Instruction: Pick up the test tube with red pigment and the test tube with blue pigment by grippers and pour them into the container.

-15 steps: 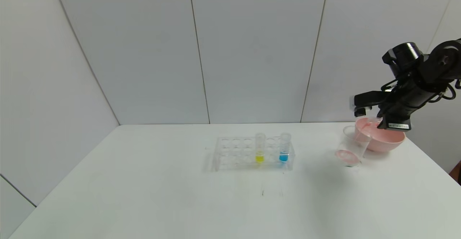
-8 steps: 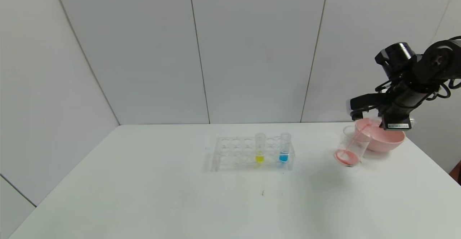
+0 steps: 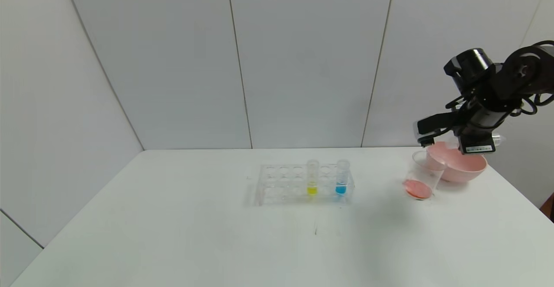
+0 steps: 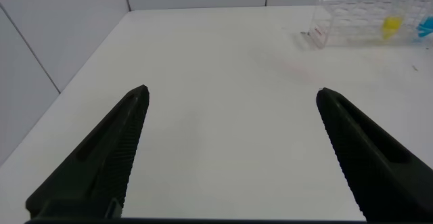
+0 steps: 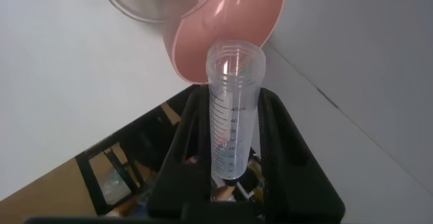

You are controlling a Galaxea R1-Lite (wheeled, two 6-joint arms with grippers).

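Observation:
My right gripper [image 3: 469, 142] is shut on the test tube with red pigment [image 5: 233, 109], held tipped above the container [image 3: 422, 176]. The tube looks emptied, with only a faint red trace inside; its rounded end [image 3: 497, 139] sticks out past the fingers. The container, a clear cup, holds red liquid [image 3: 417, 188] at its bottom. The test tube with blue pigment [image 3: 342, 176] stands upright in the clear rack [image 3: 281, 185]. My left gripper [image 4: 231, 92] is open and empty over bare table, far from the rack, and is out of the head view.
A pink bowl [image 3: 458, 166] stands right behind the container, under my right gripper; it also shows in the right wrist view [image 5: 203, 34]. A tube with yellow liquid [image 3: 312, 177] stands in the rack beside the blue one. The table's right edge is close to the bowl.
The red stream from the tube into the container has stopped, and more red liquid lies in the cup. My right gripper has risen a little with the tube.

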